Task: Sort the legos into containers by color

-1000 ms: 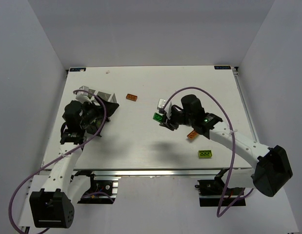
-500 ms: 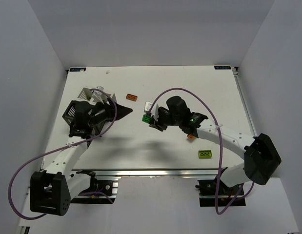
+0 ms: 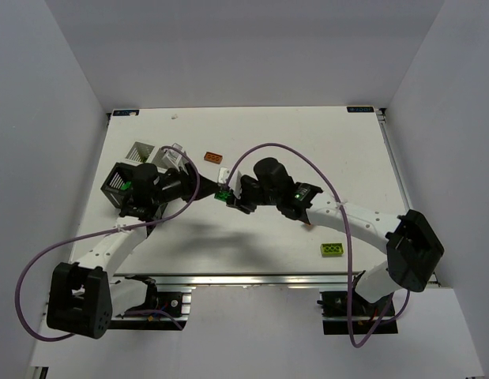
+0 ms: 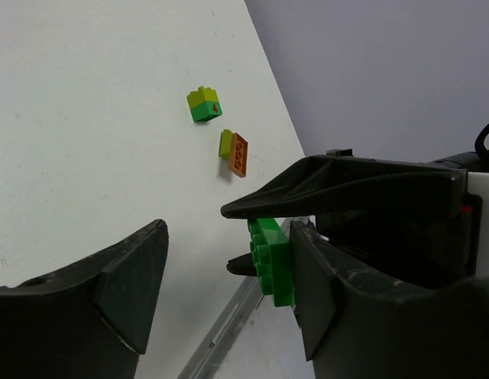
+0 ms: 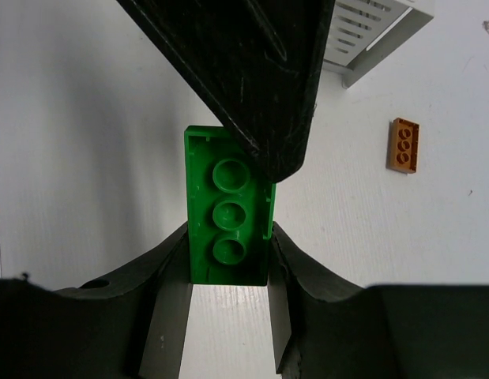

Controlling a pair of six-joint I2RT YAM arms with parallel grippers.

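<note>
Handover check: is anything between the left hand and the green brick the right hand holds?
Nothing visible. The green brick, gripped by the right hand, sits between the open fingers of the left hand, close to one.

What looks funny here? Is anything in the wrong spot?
One thing: the green brick hangs in the air above the table. The right gripper pinches it, while the open left gripper reaches around it, one finger across its top end. So both crowd one brick.
</note>
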